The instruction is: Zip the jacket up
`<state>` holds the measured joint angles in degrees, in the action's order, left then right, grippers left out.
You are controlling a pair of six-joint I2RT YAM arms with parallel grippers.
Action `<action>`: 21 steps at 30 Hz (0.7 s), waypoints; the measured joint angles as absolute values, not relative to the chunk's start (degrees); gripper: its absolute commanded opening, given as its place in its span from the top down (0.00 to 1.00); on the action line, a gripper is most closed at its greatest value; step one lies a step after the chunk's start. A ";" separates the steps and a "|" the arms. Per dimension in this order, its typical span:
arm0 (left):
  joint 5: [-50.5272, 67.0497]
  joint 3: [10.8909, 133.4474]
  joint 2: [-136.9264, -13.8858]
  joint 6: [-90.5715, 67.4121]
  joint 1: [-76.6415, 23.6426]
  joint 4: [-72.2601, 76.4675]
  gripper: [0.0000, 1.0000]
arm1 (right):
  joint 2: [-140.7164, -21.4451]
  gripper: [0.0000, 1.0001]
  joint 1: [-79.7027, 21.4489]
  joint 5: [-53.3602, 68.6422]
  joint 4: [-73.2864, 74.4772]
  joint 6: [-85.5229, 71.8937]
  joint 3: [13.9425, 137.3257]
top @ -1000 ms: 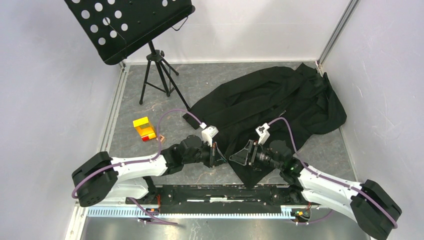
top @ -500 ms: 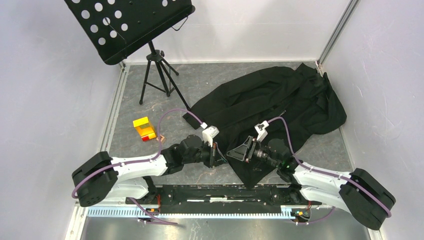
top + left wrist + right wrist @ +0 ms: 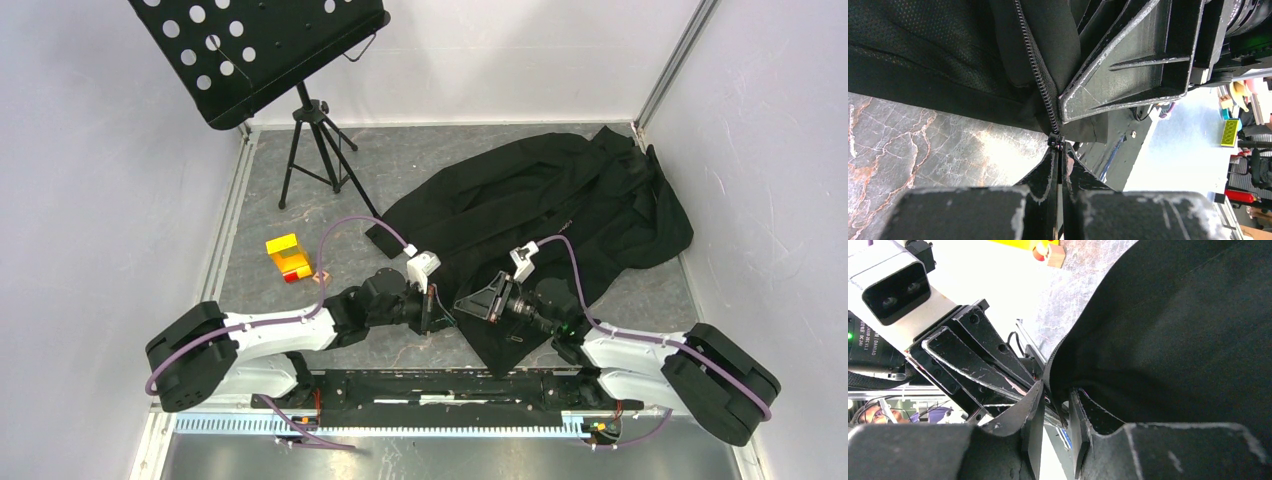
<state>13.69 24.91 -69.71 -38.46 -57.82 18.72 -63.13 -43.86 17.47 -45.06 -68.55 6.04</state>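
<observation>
My left jaws are pressed tight together, no gap between the fingers (image 3: 1044, 172), and they pinch the bottom end of the zipper (image 3: 1036, 67) of the jacket (image 3: 545, 195). The small metal piece at the zip's end (image 3: 1055, 140) sits right at their tips. From there the row of black teeth runs straight away from me, up along the jacket's edge.

My right jaws face my left jaws, tip nearly to tip, just across that same edge. Their fingers (image 3: 1034, 412) stand a narrow way apart, and the black cloth's edge hangs down into the gap between them. I cannot tell whether they already press on it or only bracket it.

The rest of the jacket lies spread on the grey marbled tabletop (image 3: 440, 160) beyond both jaws, bunched up toward the far right corner, with a dark flap trailing back under my right jaws.

Off to the left of my left jaws sits a yellow block (image 3: 284, 252), apart from the cloth. Far beyond it stands a black perforated music stand (image 3: 250, 50) on its tripod.
</observation>
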 measured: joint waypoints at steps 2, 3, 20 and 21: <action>13.67 24.91 -69.71 -38.41 -57.82 18.72 0.98 | -63.13 0.78 -43.83 17.43 -45.98 -68.75 5.52; 13.67 24.91 -69.71 -38.39 -57.84 18.72 0.98 | -63.13 0.82 -43.83 17.43 -46.37 -68.75 5.32; 13.74 23.92 -63.64 -39.86 -57.82 17.61 0.01 | -68.42 1.00 -42.76 18.09 -73.38 -48.62 0.75; 13.61 23.79 -61.69 -40.10 -57.82 16.91 0.00 | -68.99 1.00 -42.63 18.52 -75.29 -46.68 0.75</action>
<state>13.61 23.79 -61.69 -40.10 -57.82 16.91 -68.99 -42.63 18.52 -75.29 -46.68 0.75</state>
